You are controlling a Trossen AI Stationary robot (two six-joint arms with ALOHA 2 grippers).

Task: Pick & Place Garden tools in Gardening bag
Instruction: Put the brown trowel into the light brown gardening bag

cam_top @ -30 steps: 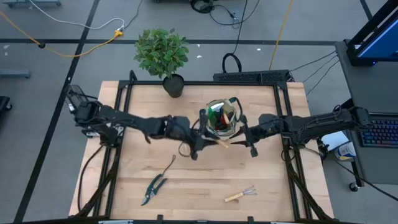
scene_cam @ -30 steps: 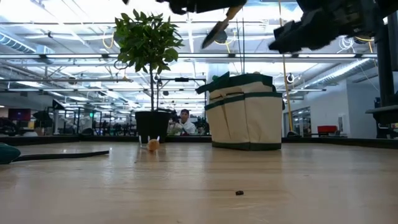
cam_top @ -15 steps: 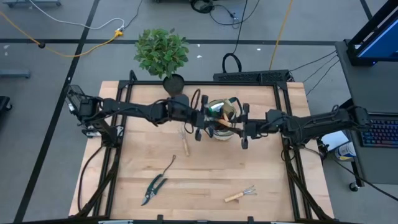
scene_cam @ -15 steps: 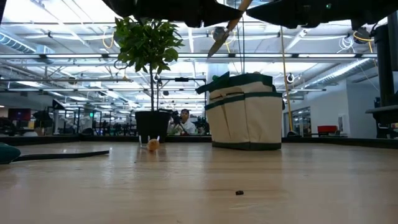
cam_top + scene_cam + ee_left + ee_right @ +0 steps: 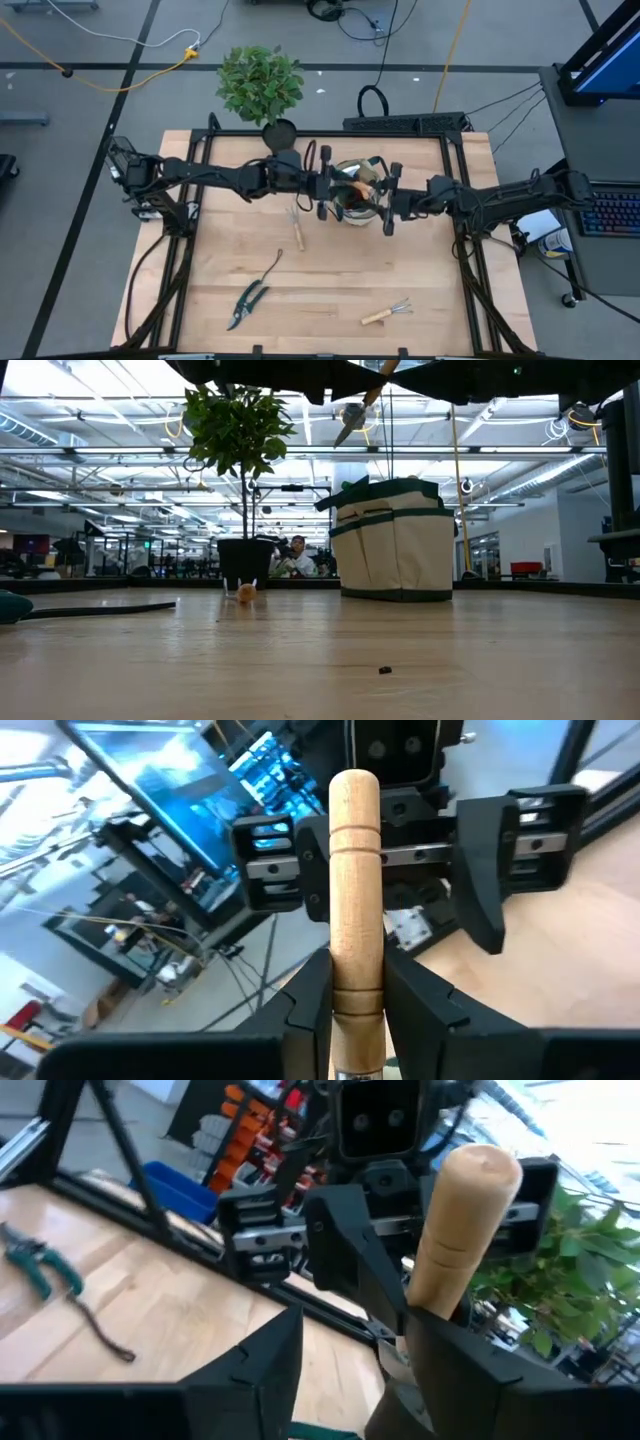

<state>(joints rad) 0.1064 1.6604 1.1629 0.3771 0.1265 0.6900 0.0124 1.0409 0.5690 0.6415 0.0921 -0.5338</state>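
Note:
My left gripper (image 5: 328, 190) is shut on a wooden-handled trowel (image 5: 358, 190), held above the beige, green-trimmed gardening bag (image 5: 355, 200). In the low view its metal blade (image 5: 350, 418) hangs over the bag (image 5: 395, 540). My right gripper (image 5: 388, 205) is open and faces the left one across the bag. Its fingers (image 5: 490, 860) stand on either side of the handle's free end (image 5: 470, 1175). I cannot tell if they touch it. The bag stands on its base. My left gripper pinches the trowel's wooden handle (image 5: 356, 1005) between its two fingers, toward the metal end. The fingers come from the table's left and lie along the handle, whose free end (image 5: 355, 790) sticks out past them. The trowel is clear of the bag, tilted, blade lower.
A wooden-handled fork (image 5: 296, 232), dark pruning shears (image 5: 245, 305) and a small rake (image 5: 388, 313) lie on the table's near half. A leafy plant (image 5: 260, 85) in a black pot (image 5: 280, 137) stands at the far edge.
Both grippers have moved toward the table's far edge, from the near side of the bag to over it. The left one has carried the trowel along, clear of the table. The right one has also closed in toward the left.

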